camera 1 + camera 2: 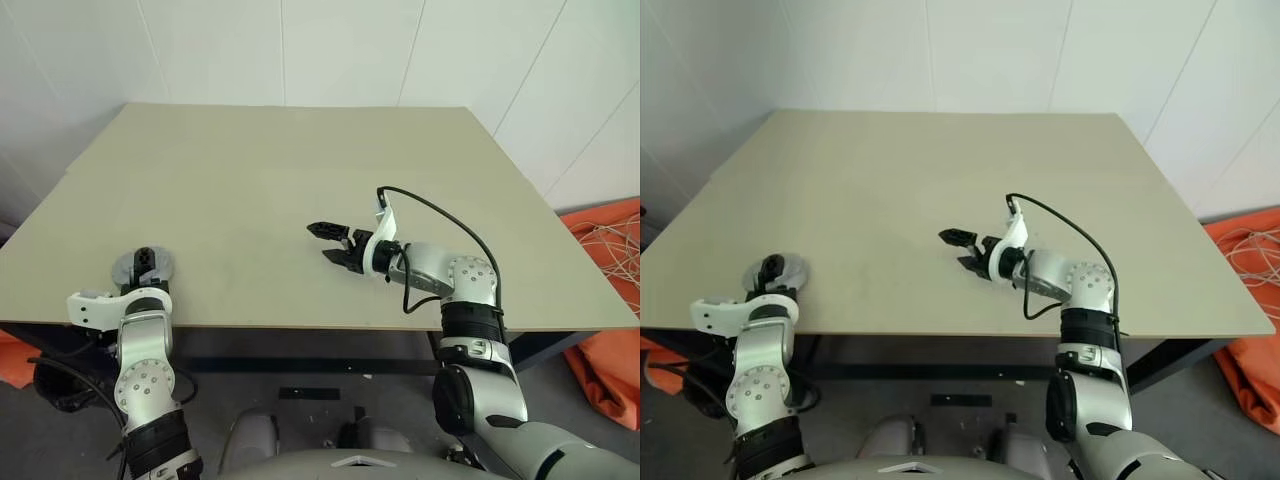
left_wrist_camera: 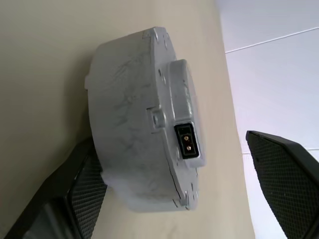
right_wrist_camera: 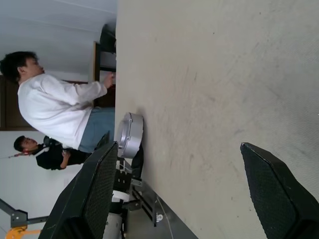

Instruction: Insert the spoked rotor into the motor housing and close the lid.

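Note:
The motor housing [image 1: 143, 265] is a round grey metal unit lying at the table's front left corner. The lid [image 2: 175, 112] sits flat on top of it, with a raised block and a small connector socket. The spoked rotor is hidden. My left gripper [image 2: 174, 144] is open around the housing: one finger [image 2: 84, 191] lies close against its side and the other finger [image 2: 284, 174] stands well apart from it. My right gripper [image 1: 320, 243] hovers open over the middle of the table, with nothing between its fingers. The housing [image 3: 130, 134] also shows far off in the right wrist view.
The housing lies close to the table's front edge [image 1: 300, 325]. An orange cloth with loose cables [image 1: 610, 290] lies on the floor to the right. Two people [image 3: 55, 112] stand beyond the table's left side.

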